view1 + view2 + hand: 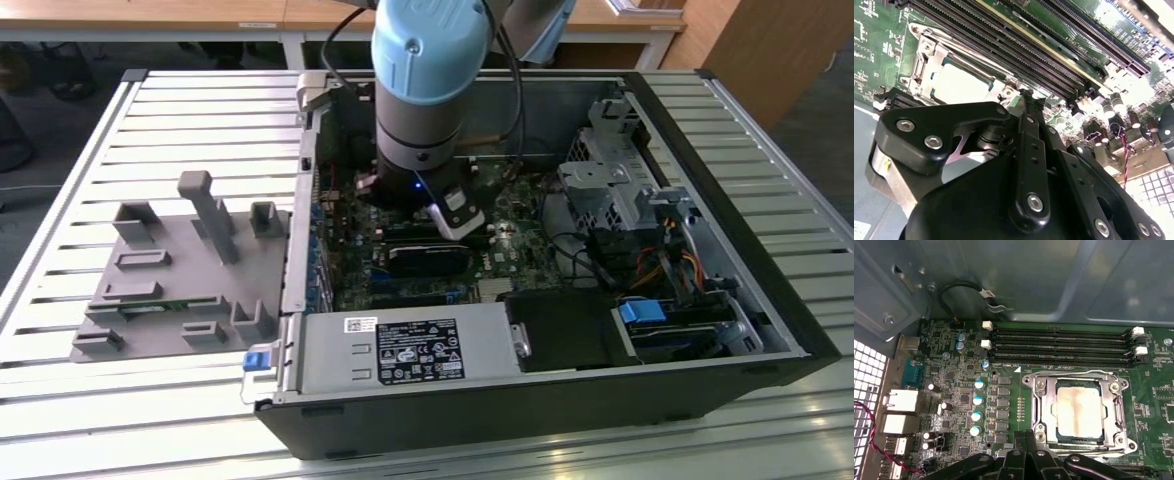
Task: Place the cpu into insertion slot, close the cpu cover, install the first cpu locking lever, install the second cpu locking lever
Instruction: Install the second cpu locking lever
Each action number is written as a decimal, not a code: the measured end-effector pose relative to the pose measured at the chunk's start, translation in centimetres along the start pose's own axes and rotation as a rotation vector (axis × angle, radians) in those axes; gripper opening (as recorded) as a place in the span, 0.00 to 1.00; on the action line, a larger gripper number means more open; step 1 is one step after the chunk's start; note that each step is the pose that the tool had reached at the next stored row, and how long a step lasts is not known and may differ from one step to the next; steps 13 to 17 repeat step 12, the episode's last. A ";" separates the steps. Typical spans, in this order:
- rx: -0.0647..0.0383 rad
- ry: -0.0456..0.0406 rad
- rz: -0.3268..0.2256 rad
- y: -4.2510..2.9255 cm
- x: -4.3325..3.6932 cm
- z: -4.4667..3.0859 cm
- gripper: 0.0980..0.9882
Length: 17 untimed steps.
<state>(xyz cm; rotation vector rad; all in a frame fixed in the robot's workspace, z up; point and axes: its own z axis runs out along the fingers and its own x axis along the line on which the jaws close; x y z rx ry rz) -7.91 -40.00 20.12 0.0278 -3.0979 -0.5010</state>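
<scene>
In the first wrist view the gripper (1026, 440), fingers pressed together and empty, hangs just beside the cpu cover (1046, 405), which lies closed over the cpu (1080, 411) seated in the insertion slot. Pressing off-centre could bend a locking lever (1066, 373).

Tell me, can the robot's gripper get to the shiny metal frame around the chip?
Probably yes. The gripper hangs just beside the cpu cover, which lies flat around the cpu in the first wrist view, and nothing sits between them. The memory slots lie on the cover's other side.
</scene>
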 end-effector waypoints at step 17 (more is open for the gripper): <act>-0.002 0.0002 -0.001 0.08 0.00 -0.24 0.01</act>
